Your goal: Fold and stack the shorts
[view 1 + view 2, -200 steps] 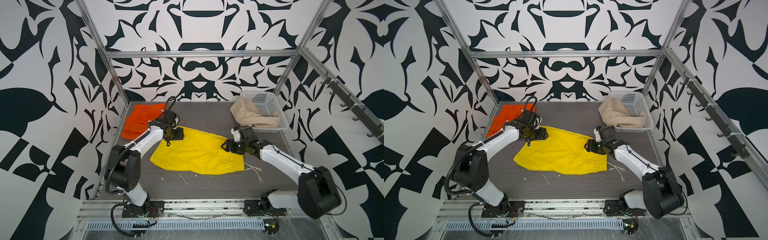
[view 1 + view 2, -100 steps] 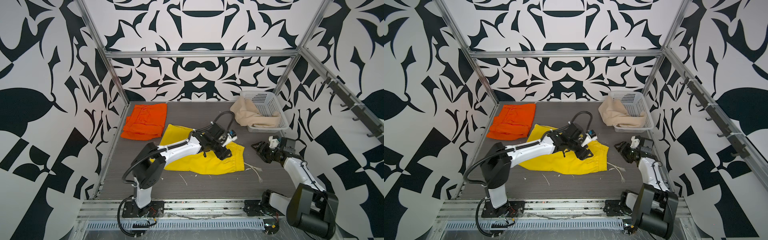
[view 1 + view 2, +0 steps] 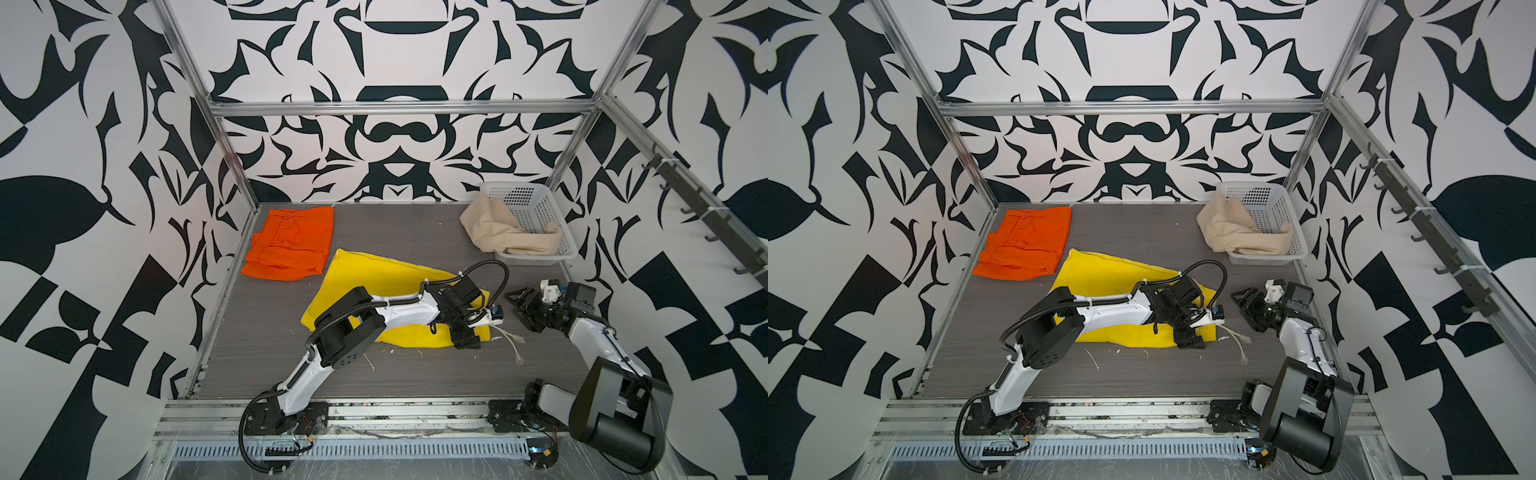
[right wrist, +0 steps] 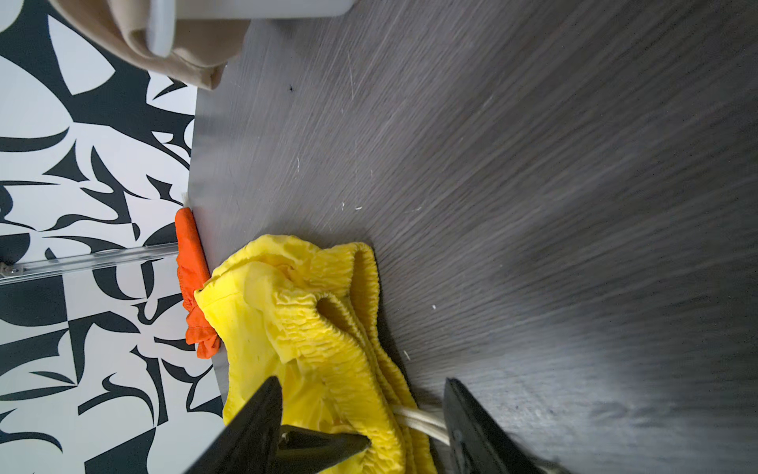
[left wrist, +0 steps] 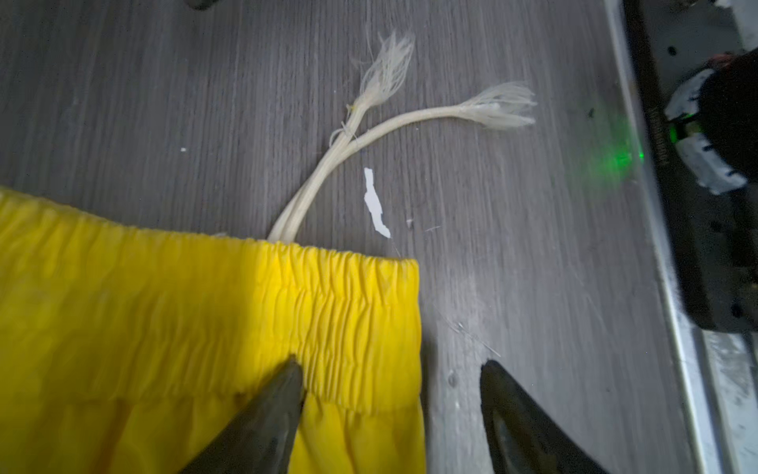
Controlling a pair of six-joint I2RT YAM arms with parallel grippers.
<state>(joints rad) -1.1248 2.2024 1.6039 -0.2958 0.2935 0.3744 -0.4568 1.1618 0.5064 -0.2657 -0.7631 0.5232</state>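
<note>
Black-and-white patterned walls closed in the grey wood-grain table [image 3: 415, 224]. The yellow shorts [image 3: 374, 274] lay spread across its middle, the gathered waistband toward my right arm and the frayed drawstring [image 5: 328, 164] trailing off it onto the bare table. My left gripper [image 5: 390, 363] hovered low over the near corner of that waistband with its jaws apart. One finger [image 5: 266, 410] was above the yellow cloth and the other above the table beside it, clamping nothing. My right gripper [image 4: 363, 381] was off to the right of the shorts, clear of them, pointed back at the waistband, its jaws spread and empty too. The orange shorts [image 3: 291, 241] sat folded in the far left corner, just beside the yellow ones. The beige shorts [image 3: 494, 232] lay crumpled in the white basket [image 3: 536, 203] at the far right, spilling over its rim.
</note>
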